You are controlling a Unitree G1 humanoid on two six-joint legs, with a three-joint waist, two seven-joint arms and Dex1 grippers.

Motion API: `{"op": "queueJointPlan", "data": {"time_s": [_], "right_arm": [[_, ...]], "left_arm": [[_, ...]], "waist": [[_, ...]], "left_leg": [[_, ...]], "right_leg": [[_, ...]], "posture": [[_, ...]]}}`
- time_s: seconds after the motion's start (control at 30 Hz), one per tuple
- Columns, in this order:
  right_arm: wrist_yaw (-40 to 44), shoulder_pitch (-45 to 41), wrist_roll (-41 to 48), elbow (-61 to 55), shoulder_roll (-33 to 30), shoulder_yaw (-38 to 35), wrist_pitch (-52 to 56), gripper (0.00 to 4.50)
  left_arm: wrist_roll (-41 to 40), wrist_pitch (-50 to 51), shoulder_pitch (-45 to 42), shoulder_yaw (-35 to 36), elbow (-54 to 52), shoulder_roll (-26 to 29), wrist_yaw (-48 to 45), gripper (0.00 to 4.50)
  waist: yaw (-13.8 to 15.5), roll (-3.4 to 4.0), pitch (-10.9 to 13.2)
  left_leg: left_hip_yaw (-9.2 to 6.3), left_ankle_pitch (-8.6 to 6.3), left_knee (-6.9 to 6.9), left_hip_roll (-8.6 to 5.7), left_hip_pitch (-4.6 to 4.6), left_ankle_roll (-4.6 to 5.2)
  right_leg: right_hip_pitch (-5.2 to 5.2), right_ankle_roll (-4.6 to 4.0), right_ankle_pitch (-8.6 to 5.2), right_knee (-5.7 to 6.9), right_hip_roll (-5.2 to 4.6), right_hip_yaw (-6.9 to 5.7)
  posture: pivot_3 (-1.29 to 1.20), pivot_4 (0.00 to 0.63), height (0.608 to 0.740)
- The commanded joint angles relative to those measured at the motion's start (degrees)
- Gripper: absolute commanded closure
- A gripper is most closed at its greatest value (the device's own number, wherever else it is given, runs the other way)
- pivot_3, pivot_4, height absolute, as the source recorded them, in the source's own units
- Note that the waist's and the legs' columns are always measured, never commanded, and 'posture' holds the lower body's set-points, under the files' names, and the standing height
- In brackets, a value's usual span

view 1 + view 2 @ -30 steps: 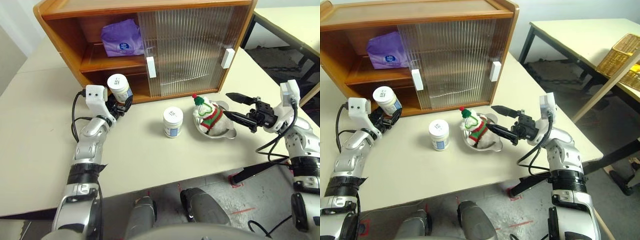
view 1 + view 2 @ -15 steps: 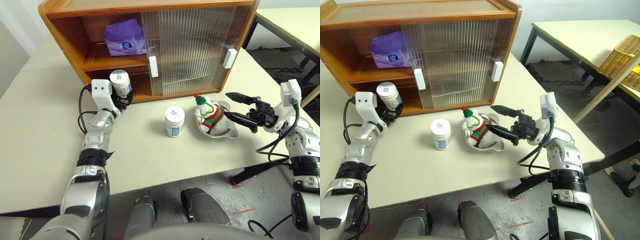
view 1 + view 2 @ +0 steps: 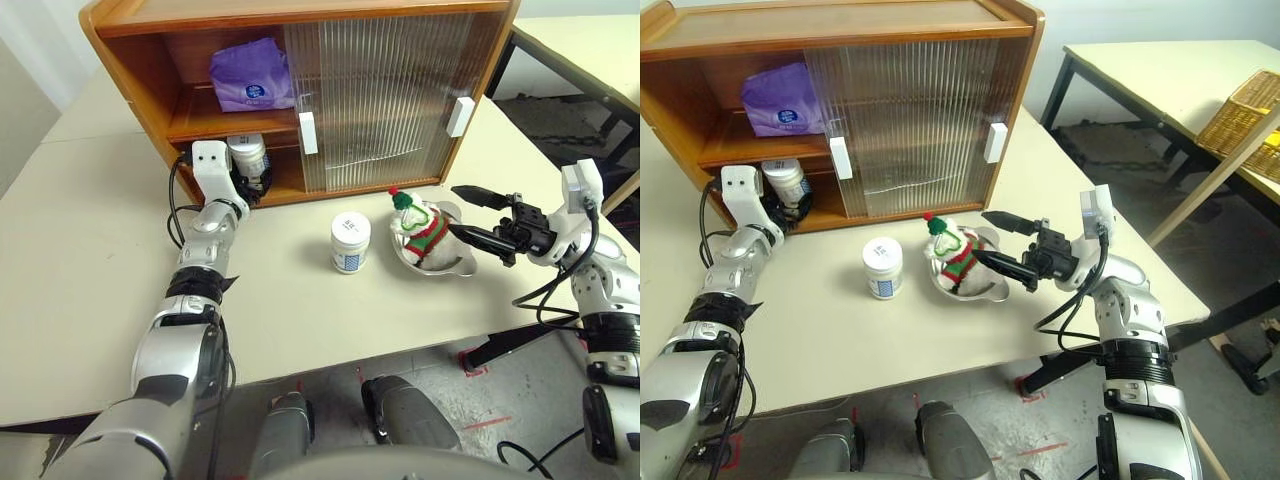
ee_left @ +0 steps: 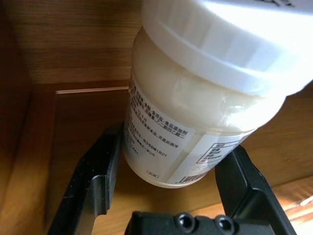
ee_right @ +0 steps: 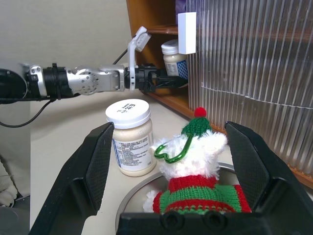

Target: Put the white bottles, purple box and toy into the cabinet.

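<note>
While our left gripper (image 4: 168,188) reaches into the lower compartment of the cabinet (image 3: 140,65), it clasps one white bottle (image 3: 247,158) between its two black fingers (image 4: 95,183), which press on the bottle's lower body from either side. We carry this bottle upright, lid on top, just inside the open left part of the cabinet, under the inner shelf (image 3: 215,125). Whether its base touches the cabinet floor we cannot tell.

On that shelf above lies the purple box (image 3: 250,75), leaning against the back wall, its dark blue round logo facing out. Both ribbed sliding doors (image 3: 385,95) cover the right part of the cabinet, each with a white block handle (image 3: 306,133).

On the table (image 3: 90,260) in front of the cabinet stands the second white bottle (image 3: 350,243), upright and apart from everything else. Just beside it on the right sits the toy (image 3: 418,230) in a steel bowl (image 3: 455,268), green hat and red pompom on top.

Our right gripper (image 3: 475,215) hangs near the toy, pointing toward it, with its jaws spread wide and holding nothing. In the right wrist view the toy (image 5: 198,166) lies between the two spread fingers (image 5: 95,169) without touching them.
</note>
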Motion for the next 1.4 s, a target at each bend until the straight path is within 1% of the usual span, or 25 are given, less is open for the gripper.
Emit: {"op": "queueJointPlan", "data": {"time_s": [0.03, 0.53, 0.6, 0.67, 1.0, 1.07, 1.23, 1.33, 1.37, 1.4], "right_arm": [[0.2, 0.1, -0.2, -0.3, -0.5, -0.1, -0.4, 0.00], [-0.4, 0.7, 0.1, -1.4, -0.6, 0.0, 0.0, 0.00], [-0.6, 0.7, 0.1, -1.6, -0.5, 0.1, 0.1, 0.00], [-0.6, 0.6, 0.1, -1.6, -0.4, 0.1, 0.1, 0.00], [-0.4, 0.1, 0.0, -1.2, -0.6, 0.2, 0.0, 0.00], [-0.3, 0.0, -0.1, -1.2, -0.6, 0.2, 0.0, 0.00], [-0.4, -0.1, -0.2, -1.1, -0.5, 0.4, 0.1, 0.00], [-0.6, -0.1, -0.3, -1.2, -0.3, 0.6, 0.1, 0.00], [-0.6, 0.0, -0.3, -1.3, -0.2, 0.8, 0.1, 0.00], [-0.7, 0.0, -0.4, -1.4, -0.1, 0.9, 0.2, 0.00]], "left_arm": [[0.8, -2.4, -2.8, -0.3, 3.4, -0.4, -0.6, 1.36], [0.8, -4.3, -6.4, 0.4, 10.3, -2.3, -0.7, 1.36], [0.5, -4.1, -6.7, 0.7, 10.8, -2.5, -0.4, 0.61], [0.5, -4.1, -6.8, 0.7, 10.9, -2.5, -0.5, 0.02], [-0.6, -4.0, -4.1, 0.9, 8.5, -2.8, -1.1, 0.02], [-1.1, -3.5, -2.0, 0.8, 5.5, -3.1, -1.2, 0.02], [-2.2, 0.1, 5.2, 0.4, -5.6, -4.0, -1.2, 0.02], [-2.3, 2.5, 8.6, 0.3, -11.5, -4.0, -0.8, 0.66], [-2.4, 3.1, 9.7, 0.2, -13.4, -3.9, -0.6, 0.95], [-2.4, 3.6, 10.6, 0.3, -15.2, -3.8, -0.3, 1.34]], "waist": [[0.0, 0.00, 0.0], [-0.7, -0.06, 0.0], [-0.7, -0.06, 0.0], [-0.7, -0.06, 0.0], [-1.0, -0.06, 0.0], [-1.1, -0.06, 0.0], [-1.1, -0.06, 0.0], [-1.1, -0.06, 0.0], [-1.1, -0.06, 0.0], [-1.1, -0.06, 0.0]], "left_leg": [[-0.01, 0.00, 0.00, 0.00, -0.01, 0.00], [0.11, 0.02, -0.01, -0.07, -0.05, 0.03], [0.18, 0.02, 0.00, -0.09, -0.05, 0.04], [0.22, 0.04, 0.00, -0.11, -0.06, 0.06], [0.41, 0.13, 0.04, -0.20, 0.00, 0.15], [0.44, 0.13, 0.04, -0.21, 0.00, 0.15], [0.50, 0.13, 0.05, -0.24, -0.01, 0.14], [0.51, 0.13, 0.07, -0.26, 0.00, 0.14], [0.51, 0.14, 0.08, -0.27, 0.00, 0.14], [0.51, 0.14, 0.09, -0.27, 0.01, 0.14]], "right_leg": [[-0.01, 0.04, -0.02, -0.01, 0.00, 0.00], [0.00, 0.24, -0.06, -0.04, 0.00, 0.00], [0.00, 0.27, -0.07, -0.04, 0.00, -0.03], [0.01, 0.30, -0.06, -0.04, 0.00, -0.04], [0.11, 0.42, 0.01, -0.04, -0.02, -0.13], [0.11, 0.42, 0.01, -0.04, -0.02, -0.16], [0.11, 0.43, 0.00, -0.05, -0.02, -0.19], [0.13, 0.43, 0.00, -0.05, -0.01, -0.19], [0.13, 0.43, 0.01, -0.05, -0.01, -0.20], [0.15, 0.43, 0.01, -0.05, -0.01, -0.20]], "posture": [[-0.24, 0.097, 0.740], [-0.26, 0.095, 0.740], [-0.26, 0.093, 0.740], [-0.26, 0.091, 0.740], [-0.25, 0.085, 0.740], [-0.25, 0.085, 0.740], [-0.25, 0.088, 0.740], [-0.24, 0.090, 0.740], [-0.24, 0.090, 0.740], [-0.24, 0.096, 0.740]]}}
